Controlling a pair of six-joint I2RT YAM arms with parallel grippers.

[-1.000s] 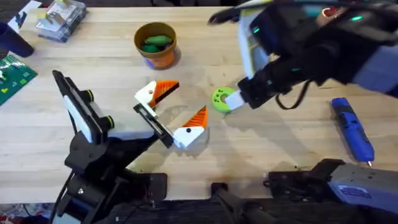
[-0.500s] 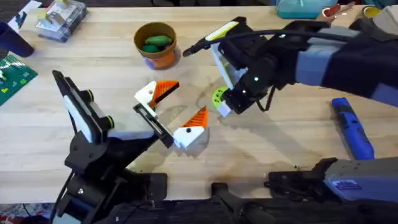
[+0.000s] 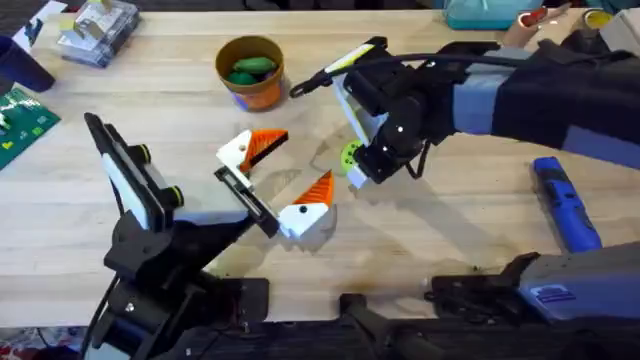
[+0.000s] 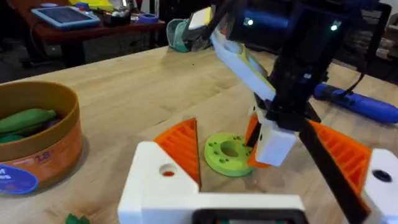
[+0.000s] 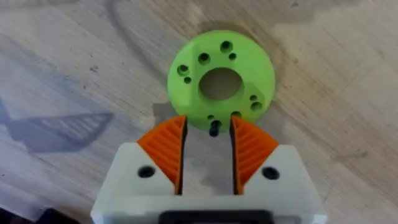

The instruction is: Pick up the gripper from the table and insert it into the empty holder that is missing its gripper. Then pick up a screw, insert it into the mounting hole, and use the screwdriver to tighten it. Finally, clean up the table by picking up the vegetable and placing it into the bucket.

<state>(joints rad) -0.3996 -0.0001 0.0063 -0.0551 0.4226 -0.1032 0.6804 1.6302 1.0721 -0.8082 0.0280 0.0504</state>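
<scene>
My right gripper reaches in from the right and hangs low over the flat lime-green ring. In the right wrist view its orange pads stand a little apart at the edge of the ring. A small dark screw stands between them, touching neither pad. Just left of the ring, my left gripper rests wide open and holds nothing. The green vegetable lies inside the orange-brown bucket at the back. The blue screwdriver lies at the right. The empty holder is out of view.
At the far left are a dark blue cup, a clear plastic box and a green circuit board. A teal object sits at the back right edge. Bare wood lies along the front, between ring and screwdriver.
My right arm has swung left and come down, bringing its gripper from beside the ring's right edge to right over it. The left arm, bucket and screwdriver have not moved.
</scene>
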